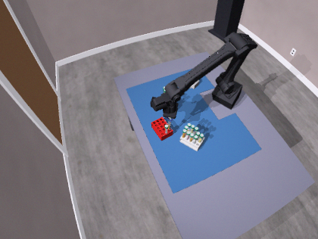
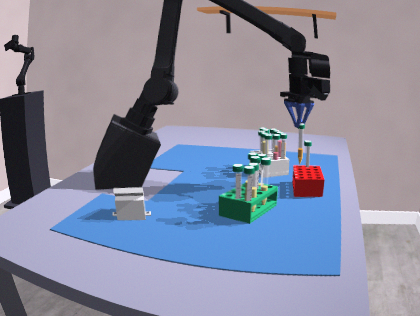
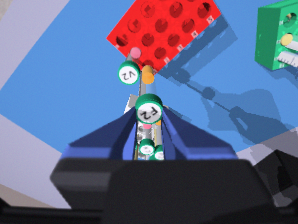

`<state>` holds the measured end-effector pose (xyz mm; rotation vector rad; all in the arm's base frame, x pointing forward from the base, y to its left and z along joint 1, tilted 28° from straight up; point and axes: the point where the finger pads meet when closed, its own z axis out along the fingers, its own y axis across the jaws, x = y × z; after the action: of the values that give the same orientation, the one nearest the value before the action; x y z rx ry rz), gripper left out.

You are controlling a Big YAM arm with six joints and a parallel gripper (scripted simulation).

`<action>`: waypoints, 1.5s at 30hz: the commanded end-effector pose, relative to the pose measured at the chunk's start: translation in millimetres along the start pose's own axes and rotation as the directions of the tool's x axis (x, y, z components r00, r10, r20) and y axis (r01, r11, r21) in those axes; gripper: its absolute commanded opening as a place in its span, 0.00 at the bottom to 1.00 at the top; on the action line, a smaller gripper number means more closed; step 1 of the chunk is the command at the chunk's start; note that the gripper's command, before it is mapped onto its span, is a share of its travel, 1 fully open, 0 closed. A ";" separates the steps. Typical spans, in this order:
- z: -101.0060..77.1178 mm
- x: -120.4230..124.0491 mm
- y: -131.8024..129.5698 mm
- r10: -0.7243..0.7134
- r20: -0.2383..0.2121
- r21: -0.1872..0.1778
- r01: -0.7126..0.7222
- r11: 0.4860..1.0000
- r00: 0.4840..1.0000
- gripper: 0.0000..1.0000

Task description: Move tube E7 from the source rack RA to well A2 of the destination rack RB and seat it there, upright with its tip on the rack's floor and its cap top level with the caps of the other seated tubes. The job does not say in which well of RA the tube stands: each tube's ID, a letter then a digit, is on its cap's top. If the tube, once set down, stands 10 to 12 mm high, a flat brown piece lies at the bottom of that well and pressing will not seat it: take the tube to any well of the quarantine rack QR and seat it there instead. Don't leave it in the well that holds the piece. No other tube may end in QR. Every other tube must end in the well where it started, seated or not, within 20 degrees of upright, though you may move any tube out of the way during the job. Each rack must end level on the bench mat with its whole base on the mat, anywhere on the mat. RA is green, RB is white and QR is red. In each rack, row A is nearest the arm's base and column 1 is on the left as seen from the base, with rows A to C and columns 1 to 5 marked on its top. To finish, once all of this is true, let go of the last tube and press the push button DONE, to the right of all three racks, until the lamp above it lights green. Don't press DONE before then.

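Note:
My gripper (image 2: 298, 119) is shut on a green-capped tube (image 2: 300, 144) with orange liquid, held upright by its cap. In the wrist view its cap (image 3: 148, 107) sits between my blue fingers; the label looks like F2 seen inverted. The tube's orange tip (image 3: 148, 75) hangs just above the top of the red rack QR (image 2: 308, 180), over its edge nearest my gripper. A second capped tube (image 2: 308, 152) (image 3: 128, 73) stands in a QR well right beside it, its cap close to the held tip. The white rack RB (image 2: 274, 162) holds several tubes.
The green rack RA (image 2: 248, 202) with several tubes stands in front of RB in the exterior view. A grey button box (image 2: 130, 204) sits near the arm's base. From above, QR (image 1: 162, 128) and RB (image 1: 192, 138) lie side by side on the blue mat.

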<state>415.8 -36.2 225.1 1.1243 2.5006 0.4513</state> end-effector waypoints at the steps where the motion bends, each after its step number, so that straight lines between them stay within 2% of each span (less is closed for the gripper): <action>1: -7.0 1.2 6.4 -0.008 0.028 -0.026 0.009 1.000 1.000 0.00; 20: 10.9 2.2 1.4 -0.002 0.005 -0.006 0.002 1.000 1.000 0.00; 45: 8.3 1.3 1.0 -0.002 0.011 -0.009 0.002 1.000 1.000 0.00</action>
<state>416.4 -35.2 220.4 1.1217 2.4972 0.4523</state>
